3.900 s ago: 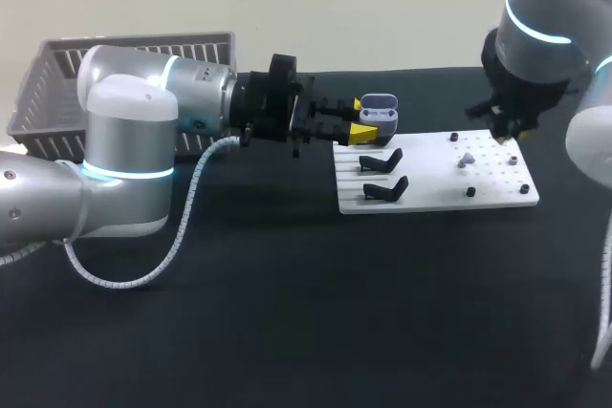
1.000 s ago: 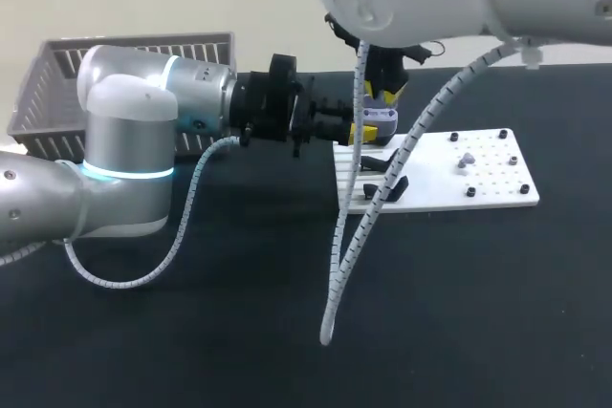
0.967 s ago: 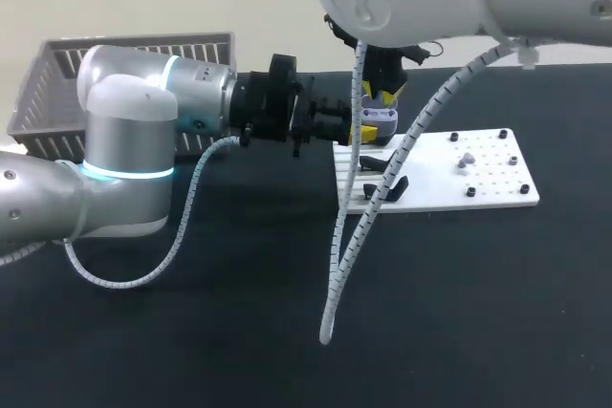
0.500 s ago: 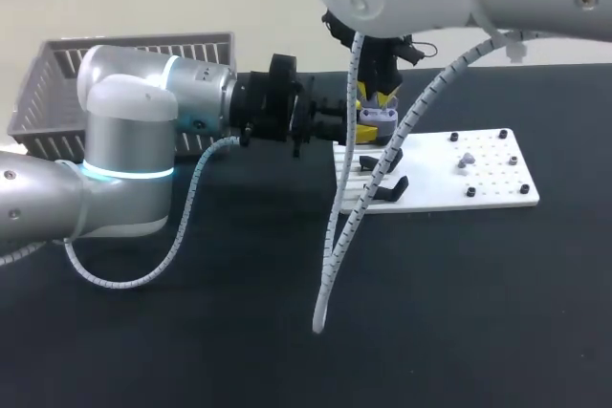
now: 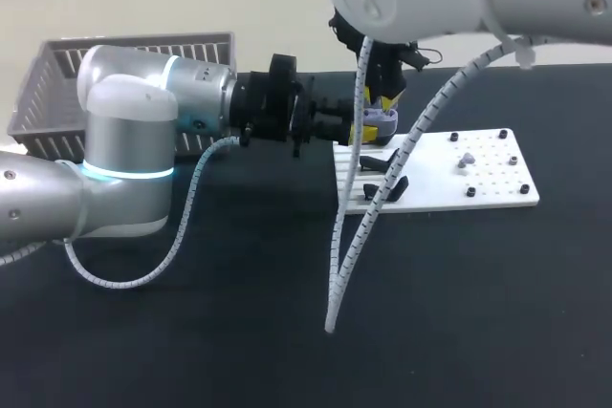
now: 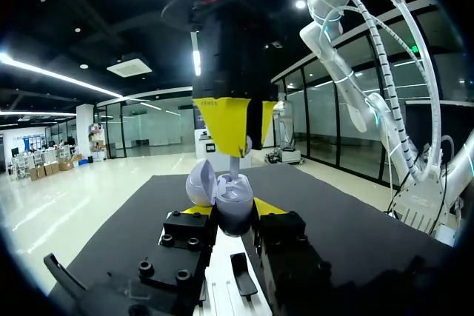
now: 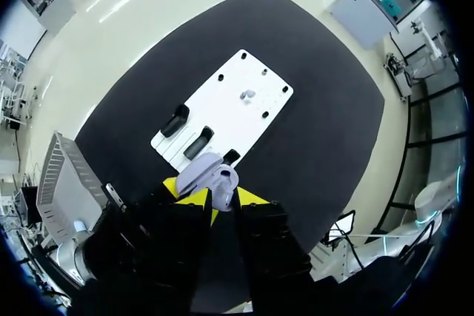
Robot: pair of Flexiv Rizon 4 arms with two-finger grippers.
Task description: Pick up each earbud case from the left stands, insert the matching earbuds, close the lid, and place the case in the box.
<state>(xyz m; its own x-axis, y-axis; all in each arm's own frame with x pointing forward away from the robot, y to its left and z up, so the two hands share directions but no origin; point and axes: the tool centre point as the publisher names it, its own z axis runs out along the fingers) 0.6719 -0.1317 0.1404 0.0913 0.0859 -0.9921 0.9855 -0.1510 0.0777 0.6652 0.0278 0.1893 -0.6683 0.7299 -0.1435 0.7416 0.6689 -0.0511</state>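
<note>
**Earbud case in left gripper, earbud at its mouth**

Found earbud case off the stands, held in the air over the far-left corner of the white board. Saw its lid hinged open, leaning to the far side. Found it clamped by left gripper, one yellow tip on each side of the shell, both touching. Traced that arm in level from the left.

Saw right gripper straight above the case, pointing down, fingers pinched close on a white earbud. Noted the earbud's lower end right at the case opening; could not tell whether seated.

Spotted far stand and near stand, both black, on the board's left half, just near of the case. Spotted second earbud lying on the board's right half among small black pegs, well apart from the case.

Logged grey slatted basket at far left of the black table, behind the left arm, well apart from the board.
</note>
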